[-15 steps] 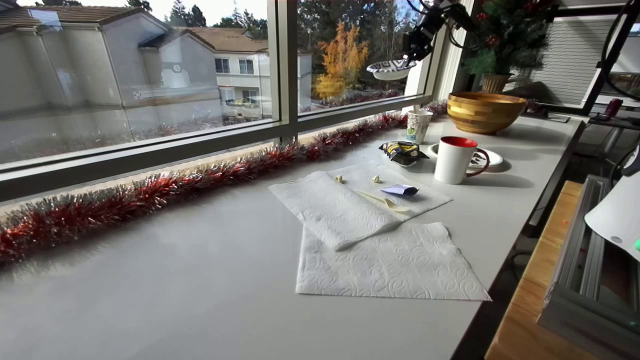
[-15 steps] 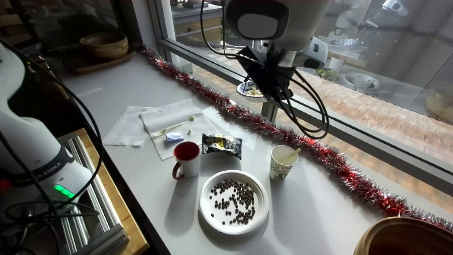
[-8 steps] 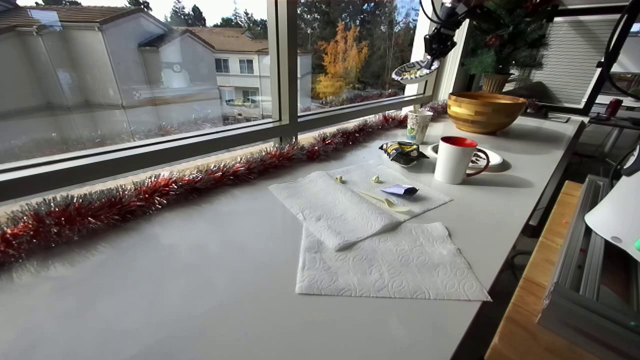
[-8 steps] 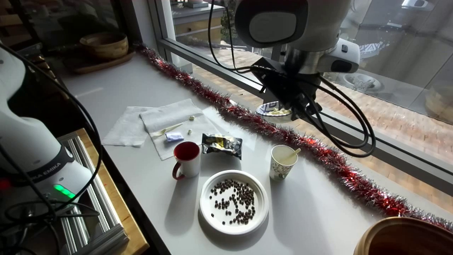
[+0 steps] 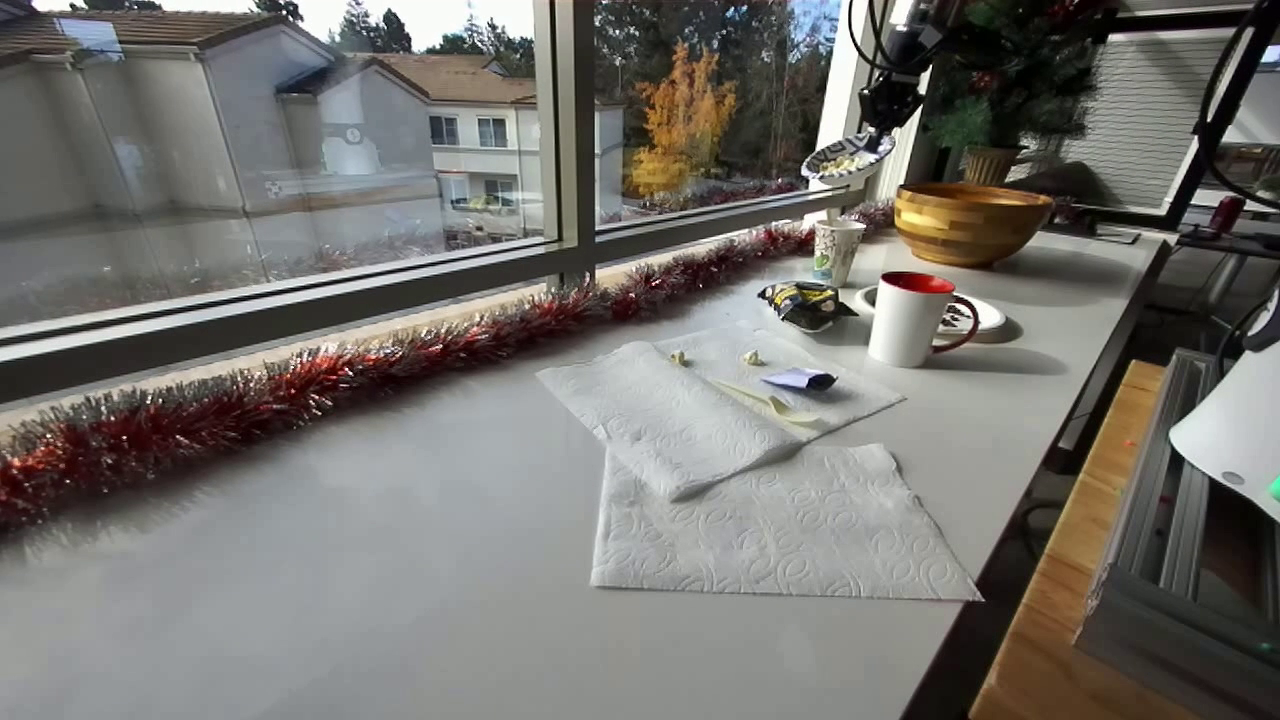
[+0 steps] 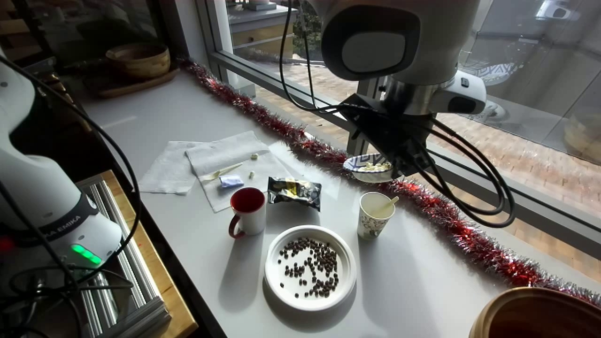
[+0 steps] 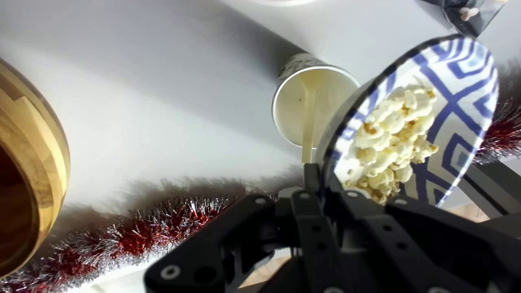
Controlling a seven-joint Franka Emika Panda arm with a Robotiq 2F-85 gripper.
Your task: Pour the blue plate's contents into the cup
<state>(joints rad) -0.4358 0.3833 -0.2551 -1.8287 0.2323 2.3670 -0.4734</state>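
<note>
The blue plate, a small white dish with blue patterning, holds popcorn [image 7: 390, 142]. It shows in both exterior views [image 5: 825, 160] [image 6: 358, 162] and large in the wrist view [image 7: 452, 97]. My gripper [image 7: 323, 179] is shut on its rim and holds it in the air, tilted. In an exterior view my gripper [image 6: 399, 166] is partly dark and its fingertips are hard to see. The white mug [image 6: 253, 223] with red inside and a red handle stands upright on the table. A patterned paper cup [image 6: 373, 223] with a pale stick stands just below the dish, beside it in the wrist view [image 7: 299, 61].
A white plate [image 6: 350, 267] of dark beans lies between mug and paper cup. A black snack bag [image 6: 293, 192] and paper towels [image 6: 169, 166] lie behind the mug. Tinsel [image 6: 319, 150] runs along the window. A wooden bowl [image 5: 970, 225] stands beyond the paper cup.
My gripper has carried the dish down and towards the paper cup, rightward in both exterior views. The dish has become more tilted; the popcorn is still in it. Table objects have not moved.
</note>
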